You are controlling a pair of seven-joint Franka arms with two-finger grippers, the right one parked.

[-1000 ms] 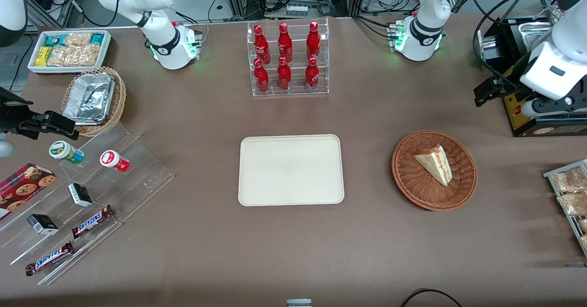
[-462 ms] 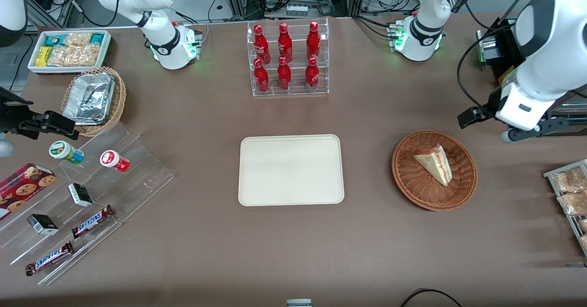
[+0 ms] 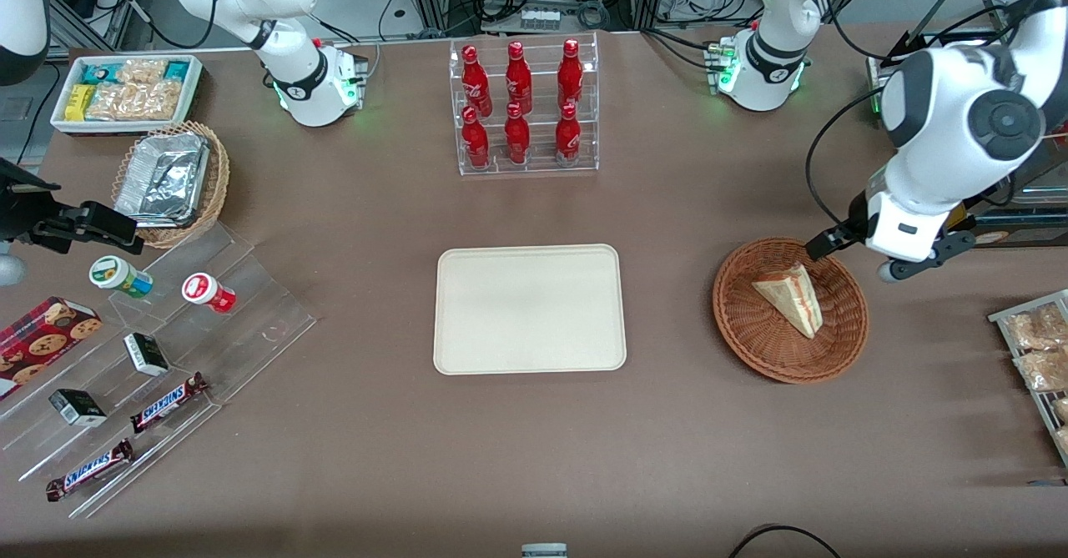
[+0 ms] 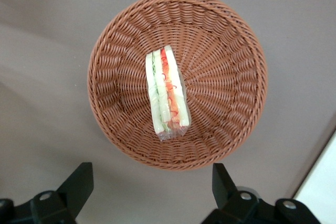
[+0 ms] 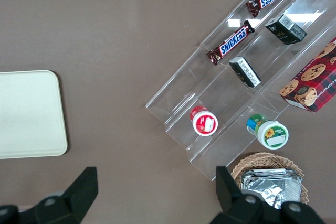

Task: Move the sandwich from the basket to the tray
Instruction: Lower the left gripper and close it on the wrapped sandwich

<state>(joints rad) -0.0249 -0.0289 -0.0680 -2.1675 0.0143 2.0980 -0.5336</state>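
The sandwich point(image 3: 793, 298), a clear-wrapped wedge with red, pink and green layers, lies in the round reddish-brown wicker basket point(image 3: 751, 349). It also shows in the left wrist view point(image 4: 167, 95), on its edge in the basket point(image 4: 226, 51). The cream-beige tray point(image 3: 529, 309) lies flat beside the basket, toward the parked arm's end; its corner shows in the left wrist view point(image 4: 323, 192). My left gripper point(image 3: 851, 259) hangs open and empty above the basket's rim, on the side toward the working arm's end. Its dark fingers point(image 4: 79, 182) stand wide apart, with bare table between them.
A clear rack of red bottles point(image 3: 526, 108) stands farther from the camera than the tray. Bagged snacks point(image 3: 1035, 349) lie at the working arm's end. A stepped acrylic display point(image 3: 150, 358), a foil-filled wicker basket point(image 3: 171, 178) and a white snack bin point(image 3: 125, 91) are at the parked arm's end.
My left arm has swung in from the working arm's end of the table toward the basket, and the gripper now hangs by its rim. Sandwich, basket and tray have not moved.
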